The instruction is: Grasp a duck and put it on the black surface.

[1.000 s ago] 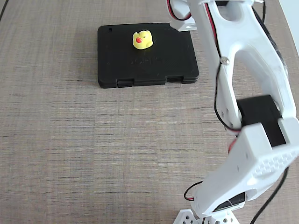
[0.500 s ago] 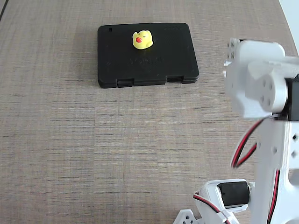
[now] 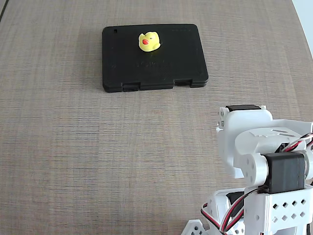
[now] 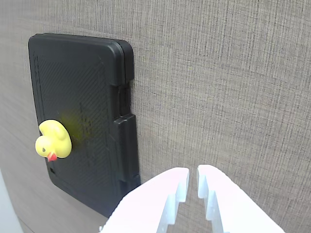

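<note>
Grey-brown woven-grain worktop (image 3: 98,147) fills my fixed view, with the black surface (image 3: 176,58) lying flat toward the far side. On it I see the duck (image 3: 149,41), upright, sitting near the case's far edge and a little left of its middle, its red beak pointing toward the near-left. Two latch notches show on the case's near edge.

From my wrist view the black surface (image 4: 82,87) sits at the left, turned so its latch edge faces right, and the duck (image 4: 53,140) rests on its lid near the lower left, beak down. My pincer (image 4: 193,183) comes in from the bottom edge, its white fingers (image 4: 167,191) nearly together with only a slim gap between them, holding nothing, over bare worktop (image 4: 218,73) just right of the case.

Against a second ago, the arm (image 3: 264,166) has folded down and back: then it stretched high across the right side with its far end beside the case's far-right corner; now it is bunched low at the bottom right, well apart from the case. Duck and case have not moved.
</note>
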